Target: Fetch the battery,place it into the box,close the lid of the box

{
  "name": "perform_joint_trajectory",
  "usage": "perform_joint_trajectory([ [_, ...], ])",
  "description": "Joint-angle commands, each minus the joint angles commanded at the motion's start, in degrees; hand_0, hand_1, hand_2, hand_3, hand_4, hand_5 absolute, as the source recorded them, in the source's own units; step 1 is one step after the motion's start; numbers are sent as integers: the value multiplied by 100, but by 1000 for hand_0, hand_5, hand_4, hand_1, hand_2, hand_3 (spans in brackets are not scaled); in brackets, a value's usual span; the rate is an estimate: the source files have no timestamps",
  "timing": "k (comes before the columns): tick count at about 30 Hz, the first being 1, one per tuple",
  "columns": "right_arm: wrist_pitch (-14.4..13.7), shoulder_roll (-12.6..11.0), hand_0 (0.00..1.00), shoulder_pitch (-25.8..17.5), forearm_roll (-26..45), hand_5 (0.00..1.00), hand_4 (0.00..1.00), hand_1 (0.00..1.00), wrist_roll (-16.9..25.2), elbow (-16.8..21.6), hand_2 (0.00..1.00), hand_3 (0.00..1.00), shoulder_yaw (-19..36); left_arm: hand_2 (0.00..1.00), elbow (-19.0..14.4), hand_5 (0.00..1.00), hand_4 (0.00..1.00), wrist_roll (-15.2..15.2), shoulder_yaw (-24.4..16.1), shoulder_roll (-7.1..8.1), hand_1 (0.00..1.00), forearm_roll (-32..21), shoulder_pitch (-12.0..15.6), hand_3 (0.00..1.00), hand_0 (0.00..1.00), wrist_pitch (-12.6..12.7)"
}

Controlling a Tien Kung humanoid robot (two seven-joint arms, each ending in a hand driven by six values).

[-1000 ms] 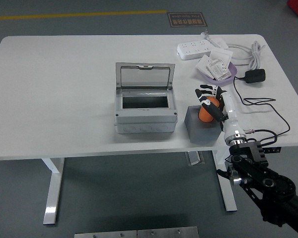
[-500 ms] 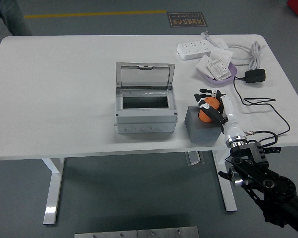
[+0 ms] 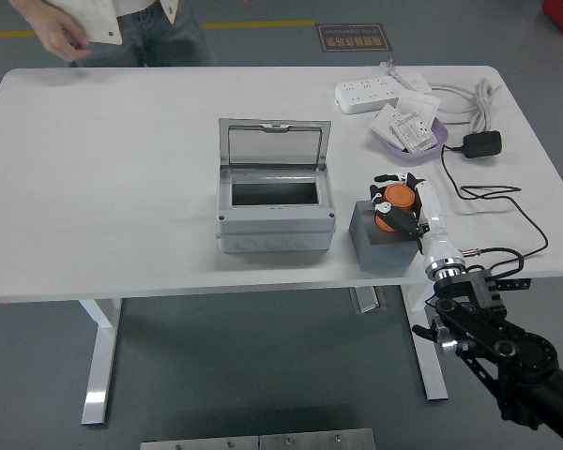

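An orange battery [image 3: 395, 202] sits on top of a dark grey block [image 3: 385, 239] near the table's front right. My right hand [image 3: 390, 198] is curled around the battery, with the black and white fingers wrapping it from both sides. To the left stands the grey box [image 3: 274, 217] with its clear lid [image 3: 273, 142] raised upright, and its inside looks empty. My left hand is out of view.
A purple bowl of small packets [image 3: 409, 134], a white power strip [image 3: 368, 92] and a black adapter [image 3: 481, 143] with cables lie at the back right. A person [image 3: 103, 23] stands at the far left edge of the table, wearing a cream jacket.
A person has walked into view at the top left. My right hand has tightened on the battery and shifted slightly down.
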Motion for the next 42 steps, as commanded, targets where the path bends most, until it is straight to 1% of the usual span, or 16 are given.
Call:
perform_joint_trajectory([
  [2,-11,-1,525,2,6,60,389,501,-6,-5,405,481,-15,550,0,2,540,-1,-16,2,569,11,1,578,577,1],
  [3,-15,-2,419,3,10,25,177,357,-9,-7,349,376,-20,550,0,2,541,-1,-26,3,569,16,1,578,577,2],
  [8,-37,-8,419,8,26,25,177,357,-35,-18,349,376,-48,550,0,2,541,-7,-33,5,569,18,3,578,577,4],
  [9,-39,-9,370,9,30,2,2,291,-39,-19,304,341,-51,550,0,2,541,-6,-42,5,568,26,3,578,577,4],
  [14,-62,-29,370,25,24,2,2,291,-76,20,304,341,-47,550,0,2,541,-3,-85,7,568,69,4,578,577,8],
  [15,-67,-36,287,30,16,2,2,236,-88,36,259,281,-38,551,0,2,543,-3,-92,8,570,75,5,578,577,9],
  [20,-92,-78,287,66,-15,2,2,236,-133,142,259,281,14,551,0,2,543,-11,-128,14,570,103,8,578,577,16],
  [21,-98,-85,219,74,-21,2,2,198,-139,162,232,240,22,551,0,2,544,-15,-124,14,571,97,9,578,577,16],
  [26,-132,-123,219,113,-44,2,2,198,-151,265,232,240,58,551,0,2,544,-29,-142,15,571,102,11,578,577,24],
  [27,-137,-129,222,118,-43,2,2,186,-150,280,224,223,65,551,0,2,545,-30,-145,15,572,105,11,578,577,25],
  [38,-177,-227,206,246,-38,2,2,174,-151,438,212,223,182,552,0,2,549,-25,-242,24,573,219,1,579,577,51],
  [40,-205,-250,192,259,-143,2,2,170,-204,504,207,225,218,553,0,3,551,-22,-258,24,574,239,0,579,577,54],
  [42,-233,-280,192,266,-369,2,2,170,-348,627,207,225,250,553,0,3,551,-16,-279,24,574,263,2,579,577,57],
])
